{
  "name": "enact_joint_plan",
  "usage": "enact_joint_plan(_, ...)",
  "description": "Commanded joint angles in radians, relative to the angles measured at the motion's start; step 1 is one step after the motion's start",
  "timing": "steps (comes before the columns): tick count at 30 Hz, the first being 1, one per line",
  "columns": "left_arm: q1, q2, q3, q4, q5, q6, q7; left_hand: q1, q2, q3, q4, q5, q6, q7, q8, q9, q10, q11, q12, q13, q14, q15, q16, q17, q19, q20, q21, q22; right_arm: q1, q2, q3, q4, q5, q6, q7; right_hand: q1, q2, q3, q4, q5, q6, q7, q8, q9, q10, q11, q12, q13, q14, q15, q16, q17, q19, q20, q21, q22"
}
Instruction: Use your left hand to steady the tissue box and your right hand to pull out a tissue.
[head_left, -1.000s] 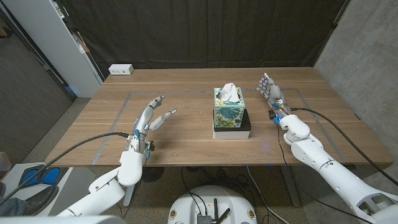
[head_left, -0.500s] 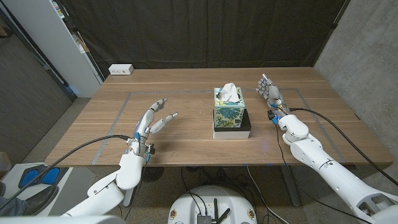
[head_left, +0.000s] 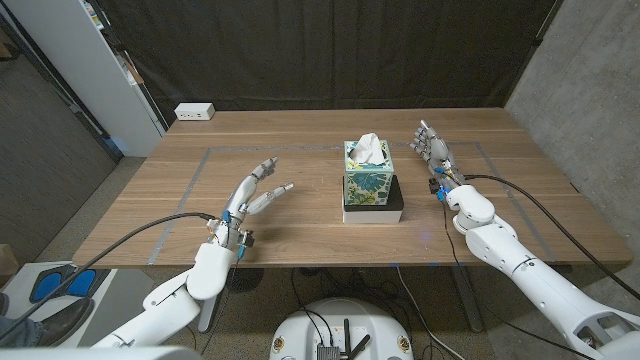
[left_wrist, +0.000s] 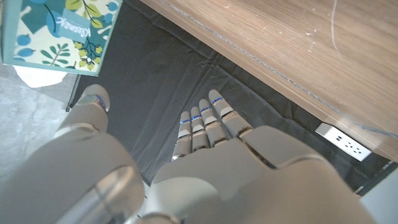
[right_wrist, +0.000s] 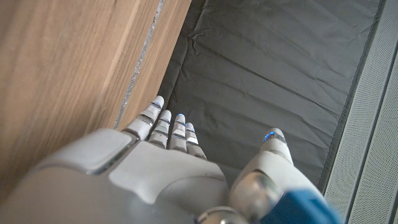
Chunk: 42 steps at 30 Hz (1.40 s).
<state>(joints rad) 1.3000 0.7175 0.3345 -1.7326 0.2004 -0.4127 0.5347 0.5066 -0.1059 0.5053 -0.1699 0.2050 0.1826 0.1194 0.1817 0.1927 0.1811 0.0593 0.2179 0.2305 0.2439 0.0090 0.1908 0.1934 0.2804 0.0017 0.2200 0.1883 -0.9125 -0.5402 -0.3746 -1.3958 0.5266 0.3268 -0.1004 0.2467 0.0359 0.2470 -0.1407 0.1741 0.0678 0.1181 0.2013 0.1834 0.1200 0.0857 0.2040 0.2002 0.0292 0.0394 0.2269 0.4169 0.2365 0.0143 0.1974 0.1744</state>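
Observation:
A teal leaf-patterned tissue box (head_left: 367, 180) stands upright on a black-and-white base near the table's middle, and a white tissue (head_left: 367, 148) sticks out of its top. My left hand (head_left: 254, 190) hovers open to the left of the box, fingers apart, holding nothing and well clear of the box. To the right of the box my right hand (head_left: 433, 145) is raised with its fingers apart and empty. The left wrist view catches a corner of the tissue box (left_wrist: 59, 31) beyond my left hand (left_wrist: 211, 155). The right wrist view looks along my right hand (right_wrist: 161, 168) past the table.
A white power strip (head_left: 194, 112) lies at the table's far left edge. Grey tape lines (head_left: 215, 150) mark a rectangle on the wooden table (head_left: 300, 220). A dark curtain hangs behind, and cables trail from both wrists off the front edge.
My left hand has drifted to the right, a little closer to the tissue box. My right hand has hardly moved, and the box is where it was.

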Motion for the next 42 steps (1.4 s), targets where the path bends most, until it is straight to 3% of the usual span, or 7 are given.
enact_joint_plan(1, -0.079, 0.013, 0.041, 0.072, -0.067, -0.119, -0.152, -0.002, -0.021, -0.015, 0.003, 0.005, -0.044, 0.011, -0.004, 0.006, -0.038, 0.010, -0.010, 0.006, -0.040, 0.011, -0.008, 0.004, -0.031, 0.002, -0.011, 0.005, -0.013, 0.002, -0.004, -0.010, -0.001, -0.015, -0.015, -0.003, 0.002, 0.005, -0.003, 0.002, 0.007, -0.002, 0.000, 0.003, 0.009, 0.001, 0.003, -0.001, 0.006, -0.002, 0.001, 0.000, 0.008, 0.007, 0.004, 0.002)
enact_joint_plan(10, -0.127, 0.016, 0.066, 0.093, -0.093, -0.160, -0.246, -0.016, -0.047, -0.035, 0.004, 0.001, -0.124, 0.025, -0.006, 0.006, -0.109, 0.030, -0.022, 0.011, -0.108, 0.027, -0.012, 0.005, -0.085, 0.011, -0.025, 0.003, -0.039, -0.018, 0.006, -0.052, -0.014, -0.018, -0.038, -0.003, 0.002, 0.005, -0.003, 0.001, 0.006, -0.004, -0.001, 0.003, 0.010, 0.001, 0.003, -0.001, 0.007, 0.001, 0.001, -0.001, 0.008, 0.008, 0.003, 0.003)
enact_joint_plan(15, -0.147, 0.044, 0.071, 0.073, -0.101, -0.122, -0.313, -0.030, -0.066, -0.059, 0.002, -0.005, -0.215, 0.031, -0.007, 0.006, -0.185, 0.048, -0.028, 0.016, -0.186, 0.048, -0.015, 0.006, -0.150, 0.023, -0.034, 0.002, -0.048, -0.023, 0.009, -0.071, -0.015, -0.030, -0.049, -0.004, 0.002, 0.005, -0.003, 0.001, 0.007, -0.003, -0.001, 0.003, 0.010, 0.002, 0.003, -0.001, 0.007, 0.001, 0.001, -0.001, 0.008, 0.009, 0.003, 0.003)
enact_joint_plan(23, -0.206, 0.026, 0.101, 0.113, -0.093, -0.181, -0.365, -0.037, -0.070, -0.077, 0.000, -0.007, -0.302, 0.050, -0.008, 0.005, -0.255, 0.068, -0.029, 0.019, -0.244, 0.066, -0.012, 0.006, -0.204, 0.034, -0.036, 0.000, -0.060, -0.018, 0.012, -0.067, -0.007, -0.024, -0.050, -0.004, 0.002, 0.005, -0.003, 0.001, 0.007, -0.004, -0.002, 0.003, 0.012, 0.001, 0.003, -0.001, 0.008, 0.000, 0.001, -0.002, 0.007, 0.009, 0.003, 0.003)
enact_joint_plan(30, -0.254, -0.008, 0.130, 0.169, -0.130, -0.247, -0.409, -0.036, -0.070, -0.091, -0.002, -0.008, -0.380, 0.055, -0.008, 0.004, -0.326, 0.086, -0.032, 0.019, -0.303, 0.091, -0.013, 0.006, -0.256, 0.062, -0.036, -0.001, -0.071, -0.014, 0.019, -0.070, -0.006, -0.010, -0.058, -0.004, 0.002, 0.005, -0.003, 0.001, 0.007, -0.005, -0.002, 0.004, 0.012, 0.001, 0.002, -0.001, 0.009, 0.001, 0.001, -0.002, 0.007, 0.009, 0.003, 0.003)
enact_joint_plan(36, -0.311, -0.033, 0.175, 0.227, -0.236, -0.296, -0.526, -0.035, -0.070, -0.097, -0.003, -0.008, -0.428, 0.062, -0.009, 0.002, -0.369, 0.094, -0.034, 0.018, -0.332, 0.098, -0.012, 0.005, -0.263, 0.064, -0.032, -0.002, -0.082, -0.014, 0.023, -0.078, -0.009, -0.011, -0.073, -0.004, 0.002, 0.005, -0.003, 0.001, 0.008, -0.008, -0.002, 0.004, 0.014, 0.001, 0.003, -0.001, 0.008, 0.002, 0.001, -0.003, 0.006, 0.010, 0.003, 0.003)
enact_joint_plan(42, -0.324, -0.052, 0.180, 0.240, -0.254, -0.301, -0.552, -0.034, -0.069, -0.101, -0.003, -0.008, -0.451, 0.063, -0.007, 0.001, -0.381, 0.114, -0.030, 0.016, -0.339, 0.110, -0.009, 0.004, -0.255, 0.073, -0.026, -0.004, -0.087, -0.020, 0.024, -0.088, -0.010, -0.018, -0.076, -0.004, 0.002, 0.004, -0.003, 0.001, 0.007, -0.010, -0.002, 0.004, 0.013, 0.001, 0.002, -0.001, 0.008, 0.000, 0.001, -0.003, 0.006, 0.011, 0.002, 0.003)
